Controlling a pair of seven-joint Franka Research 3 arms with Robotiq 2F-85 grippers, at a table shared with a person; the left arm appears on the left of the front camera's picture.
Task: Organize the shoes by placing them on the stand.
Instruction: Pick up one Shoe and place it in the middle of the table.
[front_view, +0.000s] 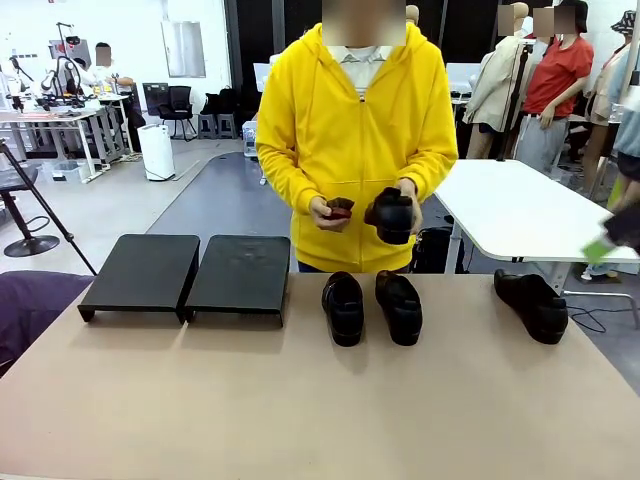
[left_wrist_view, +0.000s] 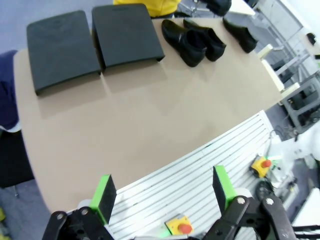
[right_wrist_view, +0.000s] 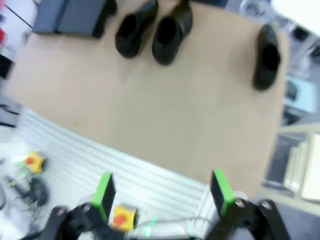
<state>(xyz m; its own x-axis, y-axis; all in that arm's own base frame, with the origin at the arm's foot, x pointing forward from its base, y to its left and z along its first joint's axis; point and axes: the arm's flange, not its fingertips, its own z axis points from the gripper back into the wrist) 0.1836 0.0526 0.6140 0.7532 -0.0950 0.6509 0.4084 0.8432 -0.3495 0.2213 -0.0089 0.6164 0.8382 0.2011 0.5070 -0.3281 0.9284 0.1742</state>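
Table (front_view: 300, 420) with three shoes (front_view: 343, 306), two stands (front_view: 238, 272)

The shoes (front_view: 343, 307) look glossy leather, the stands (front_view: 240, 272) matt black, the table (front_view: 300, 420) smooth.

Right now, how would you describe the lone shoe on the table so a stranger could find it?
Start at the tan table, with two sloped black stands at the robot's left and a pair of glossy black slip-on shoes mid-table. Farther right, near the table's edge, lies a third such shoe. Unlike the pair, it sits alone and slanted.
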